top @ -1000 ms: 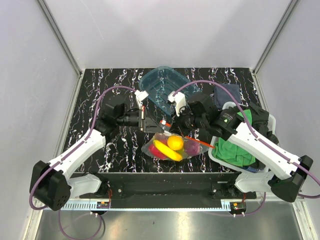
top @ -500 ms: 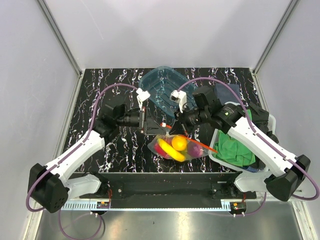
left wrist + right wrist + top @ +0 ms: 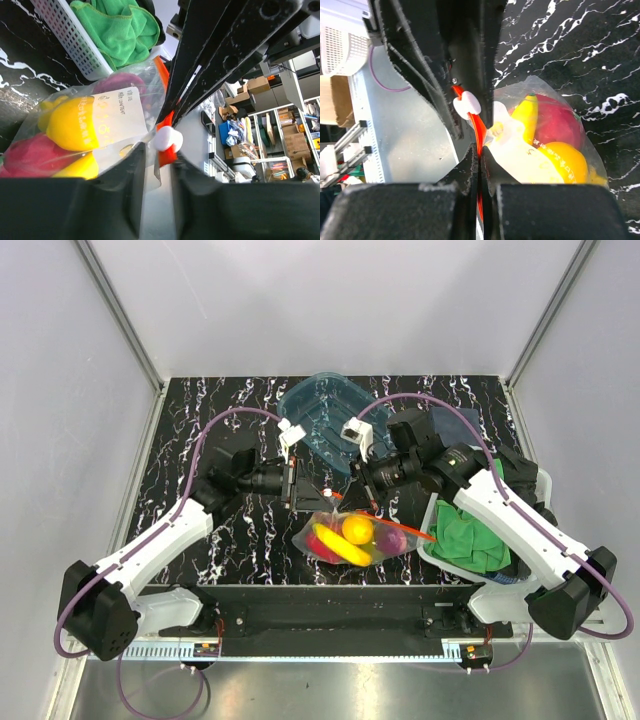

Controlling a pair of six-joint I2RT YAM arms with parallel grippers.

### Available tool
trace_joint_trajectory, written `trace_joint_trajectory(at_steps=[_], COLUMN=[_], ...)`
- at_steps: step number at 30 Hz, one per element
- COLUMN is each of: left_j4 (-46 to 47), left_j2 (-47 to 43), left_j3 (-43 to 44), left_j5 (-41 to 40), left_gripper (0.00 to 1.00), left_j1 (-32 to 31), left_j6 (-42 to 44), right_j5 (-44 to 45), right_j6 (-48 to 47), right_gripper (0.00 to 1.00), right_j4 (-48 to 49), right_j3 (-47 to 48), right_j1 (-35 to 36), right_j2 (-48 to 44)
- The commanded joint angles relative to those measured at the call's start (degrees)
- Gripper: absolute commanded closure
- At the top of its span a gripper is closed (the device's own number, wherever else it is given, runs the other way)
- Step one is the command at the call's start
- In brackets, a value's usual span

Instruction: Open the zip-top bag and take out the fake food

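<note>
Right gripper clenched on red zip strip | left gripper jaws part-way apart at white slider, grip unclear | zip-top bag between them over worktop near-middle | fake food all inside | bag not visibly open, removal not begun

Pretty clearly a robotics lab and not anybody's kitchen: a left arm and a right arm bolted by a rail at the edge of a black marbled table, purple cables looping off them, all boxed in by plain white panels on aluminium posts. The only "food" around is toy fruit in a bag. The left wrist view also catches metal shelves, cardboard boxes and a blue bin in the room behind.
</note>
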Motion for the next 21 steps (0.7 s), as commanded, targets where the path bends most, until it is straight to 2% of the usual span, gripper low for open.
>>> trace_joint_trajectory(at_steps=[1, 3, 4, 5, 9, 12, 13, 14, 16, 19, 20, 21], left_j4=[-0.12, -0.12, -0.12, -0.03, -0.56, -0.56, -0.56, -0.56, -2.57, -2.4, -2.32, -2.31], left_j2=[-1.18, -1.18, -1.09, -1.09, -1.44, -1.62, -1.7, -1.7, -2.05, -1.88, -1.7, -1.62], left_j3=[2.65, 2.56, 2.56, 2.65, 2.91, 3.09, 3.26, 3.35, 3.88, 3.88, 3.97, 3.88], left_j5=[0.84, 0.84, 0.93, 1.19, 1.02, 1.19, 1.37, 1.37, 0.41, 0.14, 0.4, 0.67], left_gripper=[0.6, 0.59, 0.62, 0.76, 1.0, 0.99, 0.95, 0.85, 0.73, 0.61, 0.63, 0.71], left_j1=[-0.4, -0.4, -0.4, -0.4, -0.31, -0.31, -0.31, -0.31, -0.31, -0.31, -0.31, -0.31], left_j6=[2.17, 2.44, 2.53, 2.61, 3.58, 3.41, 3.41, 3.41, 4.2, 4.11, 4.11, 4.11], right_j5=[-5.94, -6.38, -6.47, -6.47, -6.83, -6.91, -7.26, -7.53, -8.14, -8.93, -9.11, -9.11], right_j6=[2.78, 3.3, 3.4, 3.48, 4.36, 4.28, 4.36, 4.36, 4.71, 5.06, 5.15, 5.24], right_gripper=[1.0, 1.0, 1.0, 1.0, 1.0, 1.0, 1.0, 1.0, 1.0, 1.0, 1.0, 1.0], right_j4=[6.0, 6.44, 6.53, 6.79, 7.59, 7.59, 7.59, 7.59, 7.59, 7.94, 8.03, 8.29], right_j3=[2.74, 2.65, 2.39, 2.3, 1.42, 0.81, 0.72, 0.55, 0.54, 0.37, 0.28, 0.19], right_j1=[-0.64, -0.73, -0.73, -0.73, -1.34, -1.78, -1.87, -1.96, -1.96, -1.96, -1.96, -1.96], right_j2=[-0.45, -0.19, -0.19, -0.27, -0.8, -0.98, -0.89, -0.8, -0.63, -0.28, -0.1, -0.1])
